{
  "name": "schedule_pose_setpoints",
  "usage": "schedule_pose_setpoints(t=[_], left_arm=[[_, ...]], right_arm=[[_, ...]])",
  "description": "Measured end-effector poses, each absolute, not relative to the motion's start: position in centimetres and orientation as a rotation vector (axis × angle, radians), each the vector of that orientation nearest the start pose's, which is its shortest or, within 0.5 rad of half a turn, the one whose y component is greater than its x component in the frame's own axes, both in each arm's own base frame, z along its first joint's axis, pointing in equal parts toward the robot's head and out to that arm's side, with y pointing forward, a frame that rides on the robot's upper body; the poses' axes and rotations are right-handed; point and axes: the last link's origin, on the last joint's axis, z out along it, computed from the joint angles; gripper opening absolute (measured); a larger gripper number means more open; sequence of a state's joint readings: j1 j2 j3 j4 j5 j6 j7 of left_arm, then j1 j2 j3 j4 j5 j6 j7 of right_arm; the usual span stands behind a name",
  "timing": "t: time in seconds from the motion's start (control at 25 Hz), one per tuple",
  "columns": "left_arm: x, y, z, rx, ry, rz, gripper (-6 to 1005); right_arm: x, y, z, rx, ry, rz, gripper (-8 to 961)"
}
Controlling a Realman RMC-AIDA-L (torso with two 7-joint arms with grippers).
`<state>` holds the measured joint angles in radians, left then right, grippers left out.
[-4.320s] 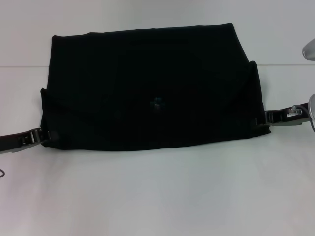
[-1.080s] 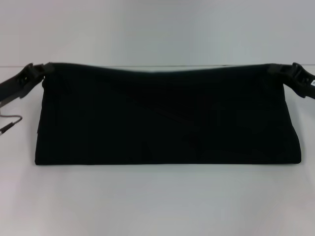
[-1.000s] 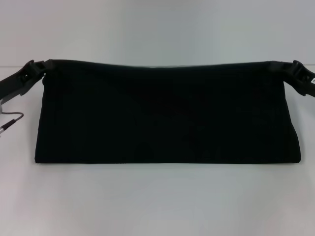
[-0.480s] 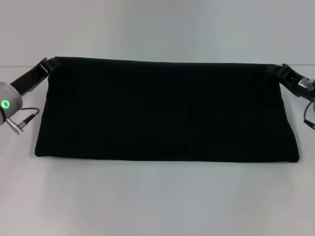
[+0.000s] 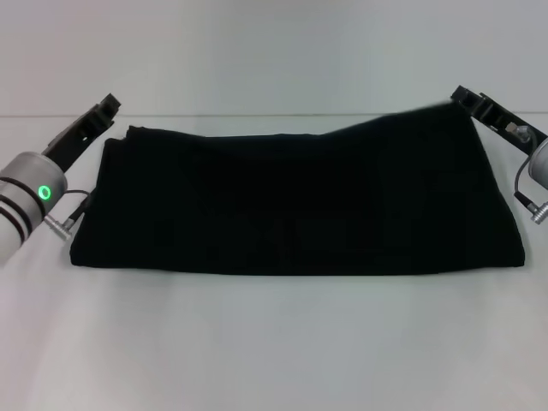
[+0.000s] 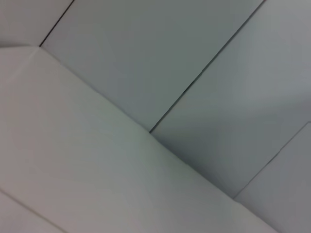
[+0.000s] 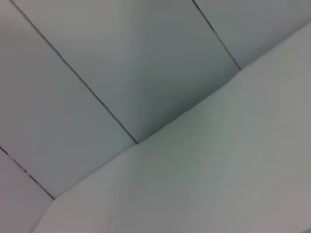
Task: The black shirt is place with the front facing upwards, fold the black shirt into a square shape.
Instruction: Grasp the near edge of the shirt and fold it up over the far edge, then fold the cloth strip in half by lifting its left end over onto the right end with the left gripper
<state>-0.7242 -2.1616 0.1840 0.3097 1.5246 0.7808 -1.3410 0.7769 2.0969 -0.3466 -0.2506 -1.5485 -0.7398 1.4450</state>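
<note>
- The black shirt (image 5: 295,201) lay on the white table (image 5: 274,342) as a wide folded band.
- It looked soft, limp and light, best pinched at its end corners.
- The left gripper (image 5: 104,109) was off the cloth; the right gripper (image 5: 467,97) touched the far right corner. Only the right grip could not be told.

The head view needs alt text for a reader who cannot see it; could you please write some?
A black shirt, folded into a wide band, lies on a white table. The left gripper sits just off its far left corner, apart from the cloth. The right gripper is at the far right corner, where the cloth is raised.
</note>
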Motion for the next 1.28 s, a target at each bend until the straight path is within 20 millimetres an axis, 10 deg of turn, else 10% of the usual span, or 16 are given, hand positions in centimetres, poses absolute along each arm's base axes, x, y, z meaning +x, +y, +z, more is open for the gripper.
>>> schedule_pose_setpoints(t=[0.24,0.48,0.8,1.28], left_arm=[[-29.4,42.3,-0.6,-1.503,-1.288,-1.011,304],[-29.9,41.1,0.2,-1.515,-1.327,-1.116,488],[-32.9,36.6,2.7,-1.649,-1.688,-1.216,806],[-36.8,30.9,6.9,-1.664,-2.096,-0.867,806]], right_arm=[[28.1,44.4,-0.5,-1.586,1.341,0.942,203],[28.7,43.5,0.1,-1.577,1.334,1.013,595],[25.8,38.7,-1.3,-2.255,0.878,0.901,829],[26.5,33.1,-5.6,-2.714,0.413,0.597,829]])
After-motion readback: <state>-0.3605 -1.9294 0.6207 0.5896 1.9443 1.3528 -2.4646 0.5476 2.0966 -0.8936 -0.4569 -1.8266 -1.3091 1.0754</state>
